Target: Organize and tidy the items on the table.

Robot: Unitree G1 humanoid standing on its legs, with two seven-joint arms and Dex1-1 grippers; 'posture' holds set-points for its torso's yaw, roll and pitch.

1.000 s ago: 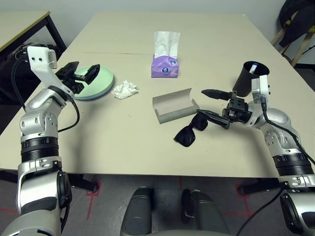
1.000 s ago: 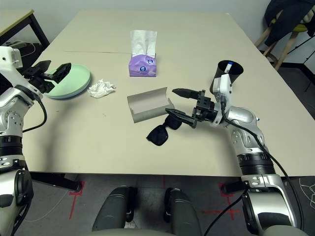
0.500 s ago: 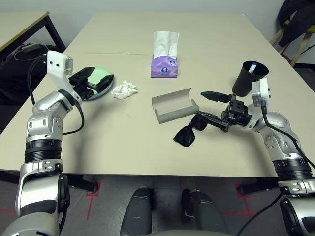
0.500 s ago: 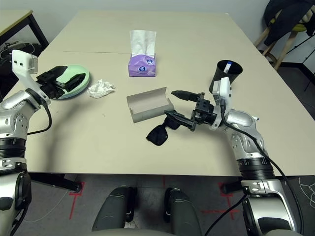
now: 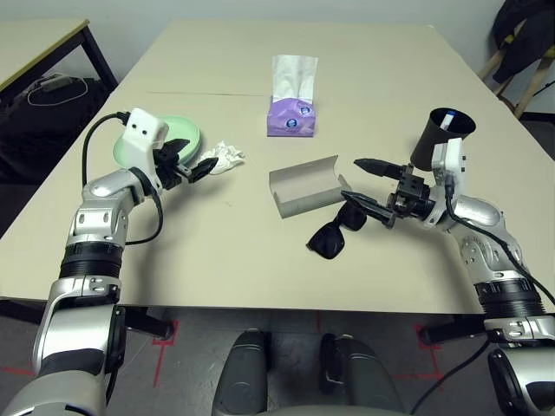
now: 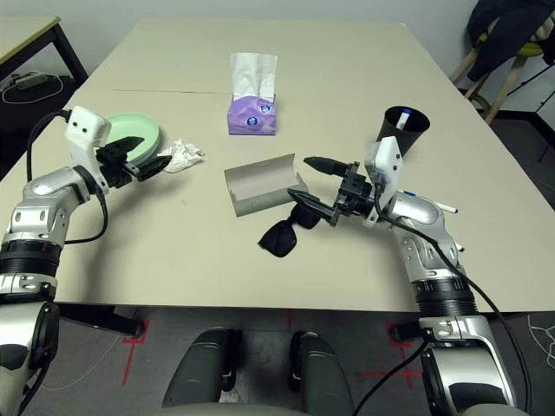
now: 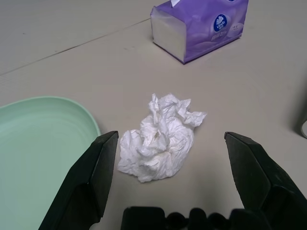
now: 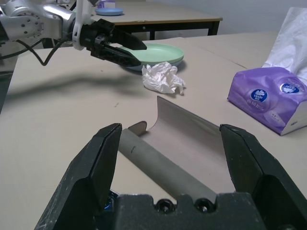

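Observation:
A crumpled white tissue (image 7: 158, 140) lies on the pale table (image 5: 217, 251), just right of the light green plate (image 5: 184, 136). My left gripper (image 5: 196, 165) is low over the table, open, with its fingertips on either side of the tissue's near edge. The grey glasses case (image 5: 303, 187) lies open at the centre, and the black sunglasses (image 5: 333, 232) rest against its front right corner. My right gripper (image 5: 365, 184) stands open just right of the case, above the sunglasses' arm. The black cup (image 5: 439, 136), with a pen in it, stands behind my right wrist.
A purple tissue box (image 5: 290, 117) stands behind the case. A smaller beige table with black legs (image 5: 43, 39) is at the far left. Chairs (image 5: 520, 48) stand past the table's far right corner.
My left gripper has swung right and down from over the green plate to the tissue. My right gripper has stayed almost still.

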